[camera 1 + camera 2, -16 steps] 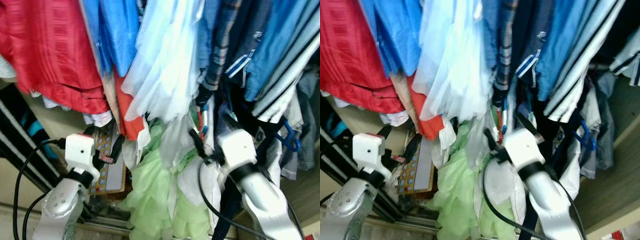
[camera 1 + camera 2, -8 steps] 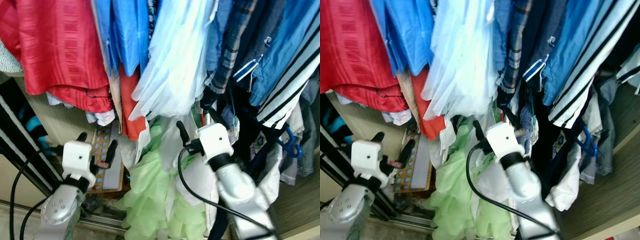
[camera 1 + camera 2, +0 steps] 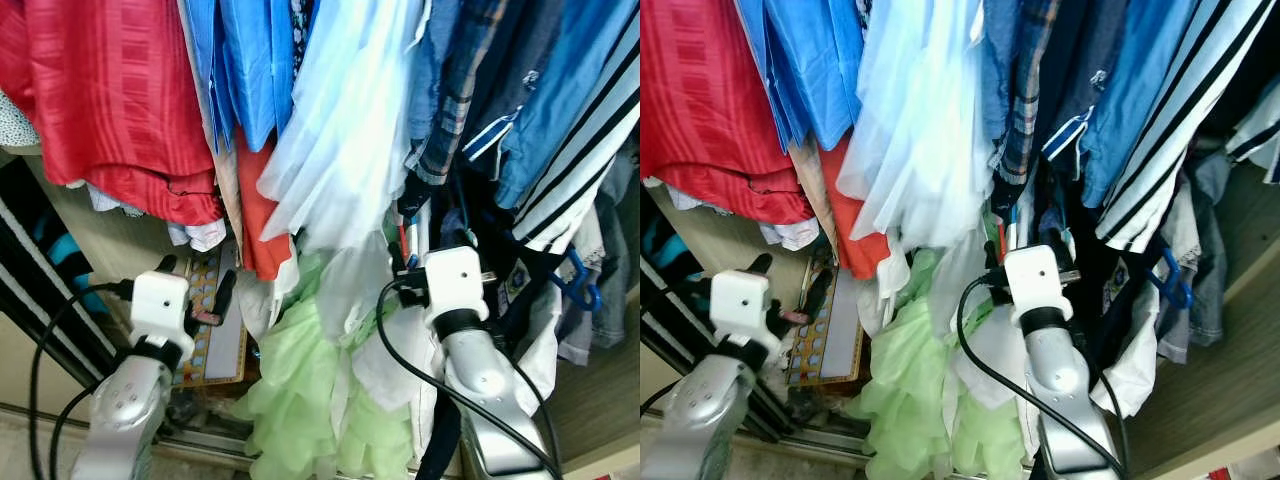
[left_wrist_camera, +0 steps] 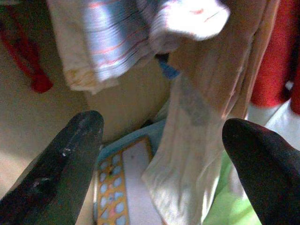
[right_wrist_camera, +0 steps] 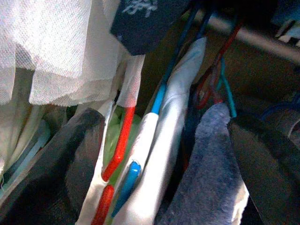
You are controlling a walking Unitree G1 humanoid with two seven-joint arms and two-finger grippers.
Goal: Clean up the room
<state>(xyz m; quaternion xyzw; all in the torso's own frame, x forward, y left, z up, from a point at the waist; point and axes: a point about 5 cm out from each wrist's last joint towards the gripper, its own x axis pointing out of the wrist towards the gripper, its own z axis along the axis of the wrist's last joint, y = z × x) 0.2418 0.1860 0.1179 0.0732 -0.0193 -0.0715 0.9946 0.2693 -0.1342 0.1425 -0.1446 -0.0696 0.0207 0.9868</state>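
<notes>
Two hands reach into a wardrobe packed with hanging clothes. From left: one red shirt (image 3: 110, 100), one blue shirt (image 3: 245, 65), a pale sheer dress (image 3: 345, 150), a plaid shirt (image 3: 450, 110) and a striped top (image 3: 590, 150), with one green frilly garment (image 3: 300, 390) low in the middle. The left hand (image 3: 192, 283), fingers apart and empty, sits before a toy board (image 4: 119, 187) propped under the shirts. The right hand (image 5: 164, 154), fingers apart, points among red and blue hangers (image 5: 140, 140).
</notes>
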